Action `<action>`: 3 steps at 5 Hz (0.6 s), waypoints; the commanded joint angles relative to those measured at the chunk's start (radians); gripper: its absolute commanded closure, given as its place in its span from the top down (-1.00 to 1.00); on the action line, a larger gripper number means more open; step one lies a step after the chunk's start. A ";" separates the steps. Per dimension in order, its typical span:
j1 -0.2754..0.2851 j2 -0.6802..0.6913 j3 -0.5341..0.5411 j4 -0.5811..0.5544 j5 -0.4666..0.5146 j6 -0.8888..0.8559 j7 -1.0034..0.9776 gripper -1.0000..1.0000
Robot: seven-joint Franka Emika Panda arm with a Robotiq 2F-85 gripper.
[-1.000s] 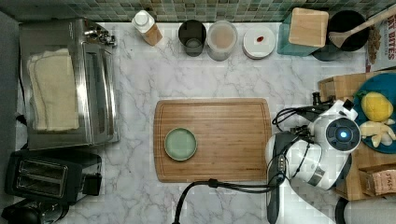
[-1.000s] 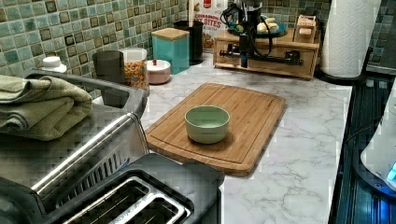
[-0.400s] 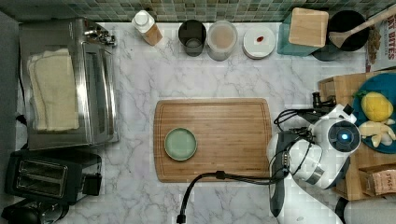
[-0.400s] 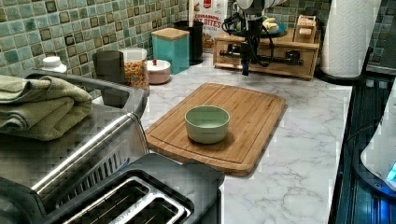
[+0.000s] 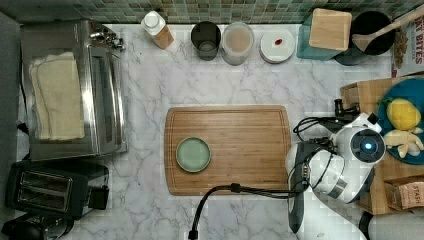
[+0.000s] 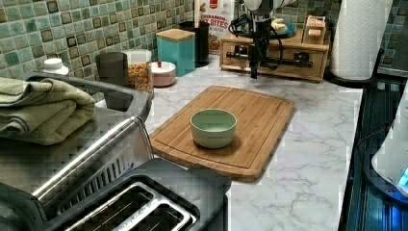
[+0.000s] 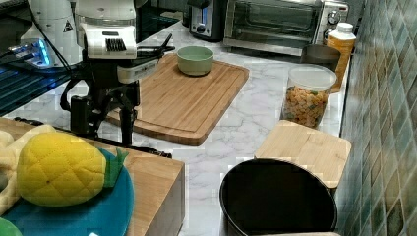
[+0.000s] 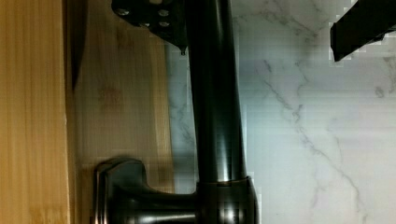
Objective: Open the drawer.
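- Four views, one small change: against the frame a second back, the gripper has dropped and now sits level with the handle. My read is that the reach is almost done and the pull has not begun.
- Top view: the arm (image 5: pixel 345 165) is at the right edge of the bench (image 5: pixel 150 90), by the wooden unit (image 5: pixel 357 92), and has barely shifted sideways since. Its white wrist covers the tool and the handle below. The cutting board (image 5: pixel 240 150) and green bowl (image 5: pixel 193 154) are unmoved.
- Left view: the drawer (image 6: pixel 308 67) is at the far end of the bench, under a blue plate, and looks shut, its front flush with the unit. The gripper (image 6: pixel 254 72) hangs in front of the left part of the black bar handle (image 6: pixel 288 59). Cables clutter it, so contact is hard to judge here.
- Right view: the gripper is near the left, just in front of the unit's edge. The thin bar runs low behind it, and the fingertips merge with dark shadow.
- Wrist view: the jaws stand apart and straddle the bar. One finger (image 8: pixel 154 16) is right against it and the other is well off over the marble, so nothing is clamped yet. The bar is cut off at both ends and one mounting post shows.
- Closing on the bar looks like the next step.
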 commanded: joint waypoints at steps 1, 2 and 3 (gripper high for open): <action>0.176 -0.167 0.121 -0.253 0.031 -0.001 0.195 1.00; 0.205 -0.193 0.175 -0.297 0.023 0.008 0.290 1.00; 0.229 -0.238 0.227 -0.353 -0.006 0.012 0.378 1.00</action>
